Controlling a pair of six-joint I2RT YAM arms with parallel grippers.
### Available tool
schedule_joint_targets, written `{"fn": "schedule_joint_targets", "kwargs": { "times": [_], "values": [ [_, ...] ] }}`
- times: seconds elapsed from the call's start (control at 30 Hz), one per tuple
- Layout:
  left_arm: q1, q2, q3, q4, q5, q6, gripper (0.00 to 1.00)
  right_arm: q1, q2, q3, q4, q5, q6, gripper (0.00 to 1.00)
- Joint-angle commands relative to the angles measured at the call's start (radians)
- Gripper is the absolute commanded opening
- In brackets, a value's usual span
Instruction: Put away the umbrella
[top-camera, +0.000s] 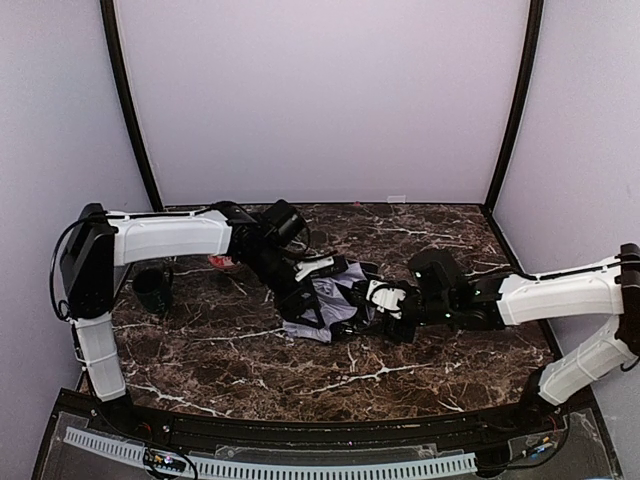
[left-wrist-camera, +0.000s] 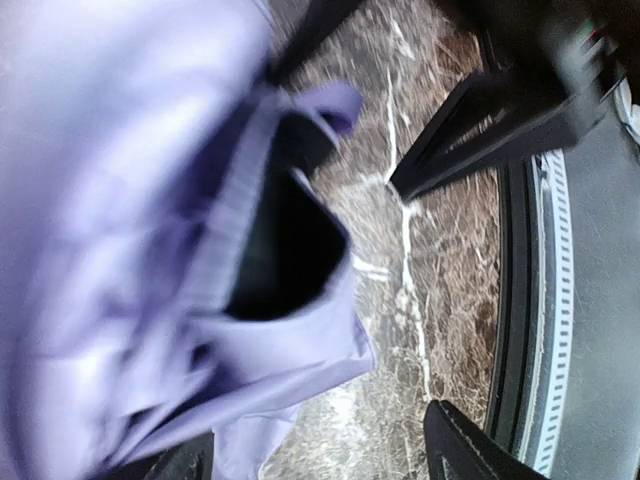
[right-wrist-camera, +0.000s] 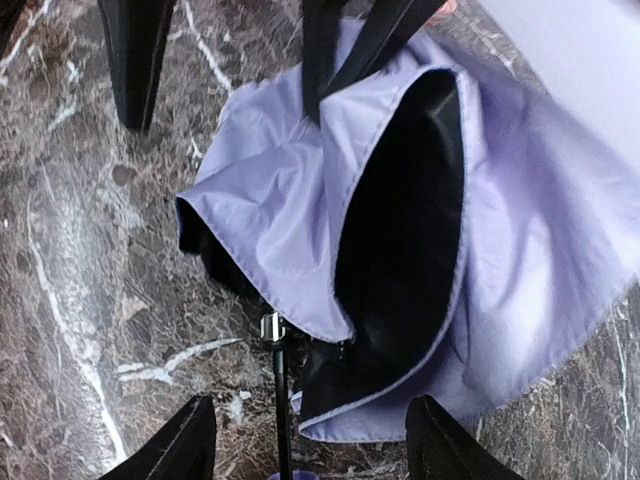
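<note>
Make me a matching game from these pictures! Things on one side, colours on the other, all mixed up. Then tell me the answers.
Things:
1. umbrella, outer side
2. table
3. cup at the far left
4. right arm, its long shell

Colours:
A. brown with white veins
B. white
C. pale lavender
D. black

Pairs: 1-C, 2-A, 3-D, 4-B

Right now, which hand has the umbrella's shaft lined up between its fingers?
The right hand: its wrist view shows the thin black shaft running between its open fingers. The left hand has blurred lavender fabric before it, no shaft.
</note>
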Motion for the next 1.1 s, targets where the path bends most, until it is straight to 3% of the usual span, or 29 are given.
{"fn": "schedule_joint_targets", "kwargs": {
  "times": [0.0, 0.4, 0.5, 0.63, 0.7, 0.87, 1.07],
  "values": [
    [0.010, -0.130, -0.016, 0.053, -0.109, -0.056, 0.76, 0.002, 0.124, 0.147, -0.257, 0.003, -0.075, 0.64],
    [0.047, -0.233, -0.124, 0.072, -0.190, -0.074, 0.78, 0.011, 0.392, 0.246, -0.200, 0.129, -0.081, 0.62],
    [0.051, -0.238, -0.131, 0.072, -0.194, -0.067, 0.78, -0.007, 0.452, 0.280, -0.235, 0.115, -0.065, 0.49],
    [0.054, -0.247, -0.138, 0.066, -0.177, -0.061, 0.77, -0.034, 0.494, 0.310, -0.281, 0.080, -0.043, 0.13],
    [0.056, -0.263, -0.144, 0.065, -0.169, -0.061, 0.77, -0.039, 0.497, 0.329, -0.315, 0.047, -0.041, 0.00],
    [0.076, -0.355, -0.165, 0.109, -0.178, -0.089, 0.77, -0.065, 0.428, 0.409, -0.395, -0.061, -0.013, 0.00],
    [0.085, -0.556, -0.228, 0.239, -0.368, -0.130, 0.79, -0.184, 0.179, 0.508, -0.441, -0.320, 0.012, 0.00]
  ]
}}
